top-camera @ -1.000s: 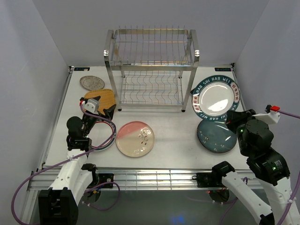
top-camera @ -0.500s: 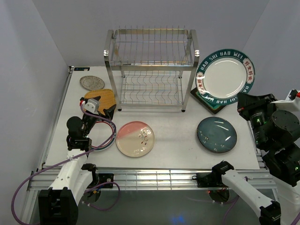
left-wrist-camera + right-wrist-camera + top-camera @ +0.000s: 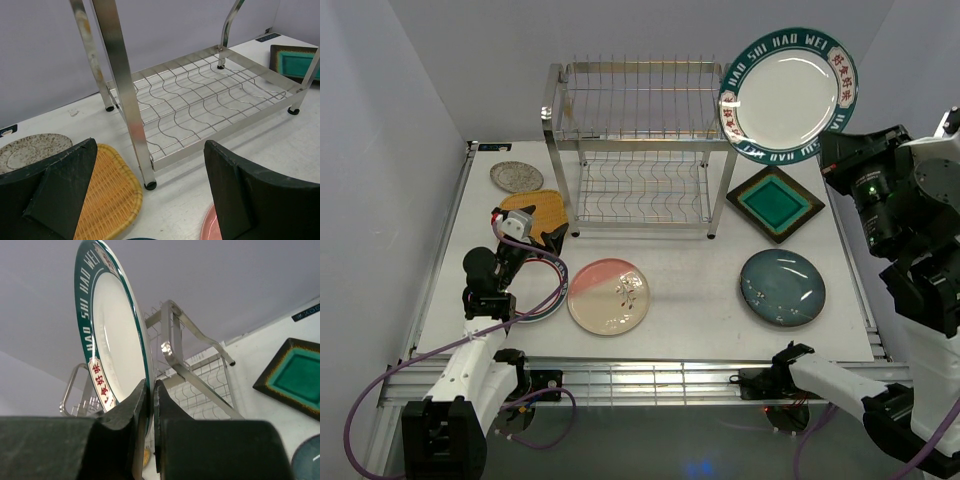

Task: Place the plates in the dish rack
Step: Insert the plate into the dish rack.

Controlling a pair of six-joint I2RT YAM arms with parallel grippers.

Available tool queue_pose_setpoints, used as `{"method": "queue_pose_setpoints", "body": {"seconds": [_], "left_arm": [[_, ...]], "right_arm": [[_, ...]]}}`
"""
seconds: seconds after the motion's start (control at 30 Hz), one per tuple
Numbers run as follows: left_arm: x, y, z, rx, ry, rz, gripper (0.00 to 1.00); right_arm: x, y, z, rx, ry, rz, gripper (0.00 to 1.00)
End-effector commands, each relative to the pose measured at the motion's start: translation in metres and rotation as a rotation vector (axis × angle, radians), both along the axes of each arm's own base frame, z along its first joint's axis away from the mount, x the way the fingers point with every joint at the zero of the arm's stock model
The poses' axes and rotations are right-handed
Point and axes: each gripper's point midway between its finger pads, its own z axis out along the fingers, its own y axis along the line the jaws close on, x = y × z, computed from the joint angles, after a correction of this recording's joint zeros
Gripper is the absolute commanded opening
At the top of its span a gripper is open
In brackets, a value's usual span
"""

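Note:
My right gripper [image 3: 837, 152] is shut on the lower edge of the green-rimmed white plate [image 3: 788, 92], held upright high beside the top right post of the dish rack [image 3: 642, 150]. In the right wrist view the fingers pinch the plate's rim [image 3: 115, 335] with the rack [image 3: 186, 362] behind. My left gripper [image 3: 536, 236] is open and empty, low by the rack's front left leg [image 3: 145, 170], over the yellow woven plate [image 3: 107, 195]. The rack holds no plates.
On the table lie a small silver-grey plate [image 3: 516, 177], the pink-cream plate [image 3: 608, 295], the dark blue-grey plate [image 3: 782, 287] and the brown square plate with teal centre [image 3: 775, 203]. A dark plate edge [image 3: 546, 311] shows under my left arm.
My right gripper has lifted the green-rimmed plate off the table, up and back to the rack's top right. The brown square plate beneath it is uncovered. The left arm has not moved.

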Motion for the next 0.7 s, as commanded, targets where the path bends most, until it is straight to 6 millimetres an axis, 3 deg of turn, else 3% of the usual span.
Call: {"method": "queue_pose_setpoints", "body": {"seconds": [0.0,0.03,0.1,0.13,0.37,0.67], "left_arm": [[0.001,-0.001,-0.001,0.006,0.0,-0.002,0.98],[0.001,-0.001,-0.002,0.006,0.004,-0.001,0.98],[0.002,0.0,-0.002,0.005,0.004,0.001,0.98],[0.002,0.0,-0.002,0.006,0.004,0.001,0.98],[0.001,-0.002,-0.002,0.0,0.008,-0.008,0.98],[-0.003,-0.005,0.003,-0.014,0.001,-0.027,0.98]], "right_arm": [[-0.004,-0.004,0.067,0.061,-0.178,-0.009,0.08],[0.008,0.001,0.066,0.049,-0.16,-0.017,0.08],[0.01,-0.001,0.081,0.048,-0.185,-0.03,0.08],[0.022,0.005,0.079,0.039,-0.169,-0.033,0.08],[0.053,0.012,0.103,0.017,-0.208,-0.076,0.08],[0.09,0.013,0.08,-0.032,-0.214,-0.18,0.08]]}}
